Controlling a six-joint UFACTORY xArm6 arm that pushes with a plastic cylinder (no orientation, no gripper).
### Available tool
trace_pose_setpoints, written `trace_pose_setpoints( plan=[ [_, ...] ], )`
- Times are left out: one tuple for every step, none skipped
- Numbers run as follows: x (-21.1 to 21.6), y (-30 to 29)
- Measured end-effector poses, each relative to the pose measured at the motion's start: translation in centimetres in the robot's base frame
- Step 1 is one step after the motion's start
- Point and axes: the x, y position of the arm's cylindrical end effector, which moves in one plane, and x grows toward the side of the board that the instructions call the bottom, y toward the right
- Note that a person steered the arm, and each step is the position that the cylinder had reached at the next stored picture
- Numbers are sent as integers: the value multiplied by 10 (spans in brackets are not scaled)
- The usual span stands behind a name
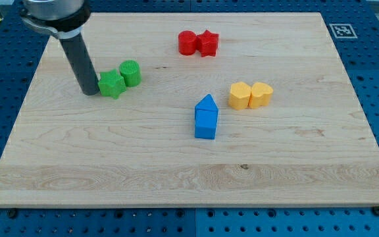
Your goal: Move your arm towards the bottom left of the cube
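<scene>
1. No jaws are fitted to this arm, so nothing can be opened, closed or held; the arm ends in a dark rod, and the rod's lower end, my tip, is set down on the worktop near its upper-left part.
2. Just beside my tip, at its 3 o'clock, a green star block is found, apparently touching or nearly touching the rod; a green cylinder sits against the star at about 2 o'clock from my tip.
3. The cube named in the task is taken to be the blue cube, which lies near the middle of the worktop with a blue house-shaped block pressed against its top side.
4. From my tip, the blue cube lies at roughly 4 o'clock and well apart; the spot to be reached, off the cube's 7 o'clock corner, lies in nearly the same direction but slightly lower in the view.
5. The path toward that spot is judged clear if it is begun downward, away from the green star block; a sideways start would likely shove the star.
6. Farther out, two red blocks sit together near the top, and two yellow blocks rest at the cube's 2 o'clock; neither pair is near the route.
</scene>
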Motion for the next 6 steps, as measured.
trace_pose_setpoints(
  plan=[
    [0, 5],
    [0, 5],
    [21, 5],
    [52, 5],
    [87, 14],
    [111, 55]
  ],
)
